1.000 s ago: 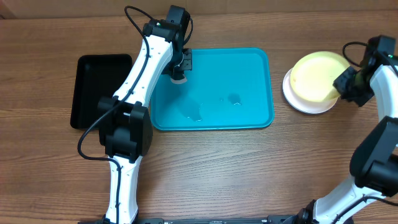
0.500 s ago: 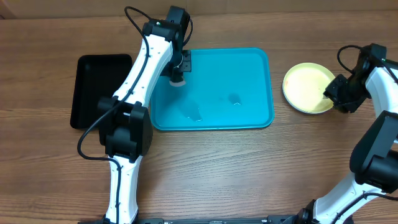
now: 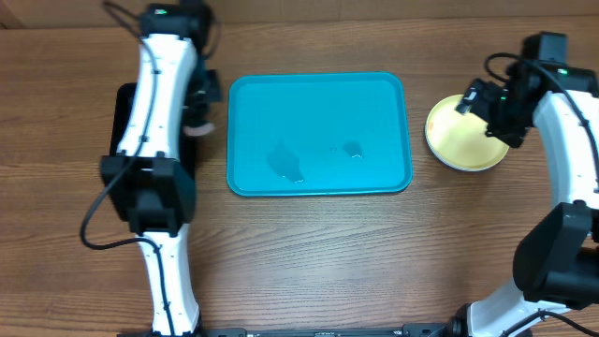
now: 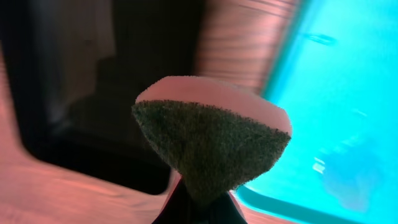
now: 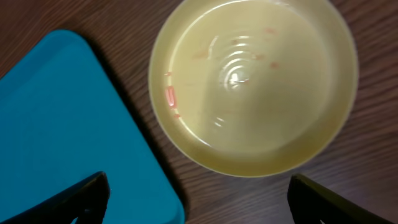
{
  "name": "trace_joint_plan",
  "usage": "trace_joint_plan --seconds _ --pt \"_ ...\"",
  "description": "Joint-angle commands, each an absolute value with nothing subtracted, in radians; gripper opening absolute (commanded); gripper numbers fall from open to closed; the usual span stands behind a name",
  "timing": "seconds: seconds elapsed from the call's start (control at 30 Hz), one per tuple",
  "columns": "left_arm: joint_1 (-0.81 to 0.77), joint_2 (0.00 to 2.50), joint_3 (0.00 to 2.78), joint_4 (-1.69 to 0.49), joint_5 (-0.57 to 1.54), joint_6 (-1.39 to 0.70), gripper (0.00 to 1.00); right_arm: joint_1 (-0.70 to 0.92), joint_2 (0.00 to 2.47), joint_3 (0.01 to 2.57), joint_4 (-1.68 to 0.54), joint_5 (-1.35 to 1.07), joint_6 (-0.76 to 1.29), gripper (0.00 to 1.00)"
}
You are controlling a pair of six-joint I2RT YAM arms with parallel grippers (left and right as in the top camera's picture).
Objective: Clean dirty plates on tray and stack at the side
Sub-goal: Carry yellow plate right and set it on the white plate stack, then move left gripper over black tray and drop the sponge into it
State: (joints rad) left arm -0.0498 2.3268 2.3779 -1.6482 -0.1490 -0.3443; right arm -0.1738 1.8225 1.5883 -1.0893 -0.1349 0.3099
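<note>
We judge the task to be close to its end. The tray (image 3: 318,94) carries 0 plates. Only a few wet patches (image 3: 288,161) lie on its floor, toward its near edge.

The yellow-green plate (image 3: 459,142) sits on a white plate just off the tray's right side, apart from its rim. We see only these 2 plates. Whether any more lie stacked beneath them, we cannot tell from either view.

In the right wrist view the plate looks mostly clean and glossy, but faint red-orange specks (image 5: 171,96) cling to its inner wall on the side nearest the tray. So we would call the wiping done only roughly. What seems left is a check on those marks and on the stack itself.

The right gripper (image 5: 196,186) hangs over the plate, to the right of the tray, with its jaws spread wide and nothing between them. The plate lies directly under it, and its 2 dark fingertips show at the plate's near edge.

The left gripper (image 3: 198,117) is to the left of the tray, over the black tray (image 3: 122,122). It is clamped on a sponge (image 4: 211,143), pink on 1 face and dark green scourer on the other. The plate lies well apart from it, on the tray's far side.
</note>
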Motion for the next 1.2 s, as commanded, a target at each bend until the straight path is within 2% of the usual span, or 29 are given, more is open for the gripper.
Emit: trace_joint_plan --seconds 0.0,0.37,0.53,0.57,0.6,0.63,0.9,1.17 --pt "0.018 2.327 2.368 -1.637 -0.216 -0.341 0.04 -0.121 1.815 1.603 -1.064 -0.15 0.287 0.95" --pt "0.093 2.328 1.968 -1.313 -0.21 -0.265 0.04 -0.044 1.815 1.603 -1.03 -0.147 0.286 0.95" --pt "0.091 2.328 1.935 -1.259 -0.213 -0.265 0.04 -0.044 1.815 1.603 -1.045 -0.132 0.282 0.96" --pt "0.091 2.328 1.941 -1.261 -0.213 -0.265 0.09 -0.044 1.815 1.603 -1.046 -0.132 0.282 0.95" --pt "0.091 2.328 1.95 -1.266 -0.213 -0.265 0.45 -0.044 1.815 1.603 -1.046 -0.132 0.282 0.95" --pt "0.093 2.328 1.959 -1.273 -0.213 -0.265 1.0 -0.044 1.815 1.603 -1.045 -0.132 0.282 0.95" --pt "0.093 2.311 2.233 -1.486 -0.231 -0.265 1.0 -0.044 1.814 1.658 -1.079 -0.132 0.275 0.95" --pt "0.054 2.143 2.574 -1.686 -0.234 -0.296 1.0 -0.044 1.792 1.943 -1.32 -0.059 0.234 0.98"
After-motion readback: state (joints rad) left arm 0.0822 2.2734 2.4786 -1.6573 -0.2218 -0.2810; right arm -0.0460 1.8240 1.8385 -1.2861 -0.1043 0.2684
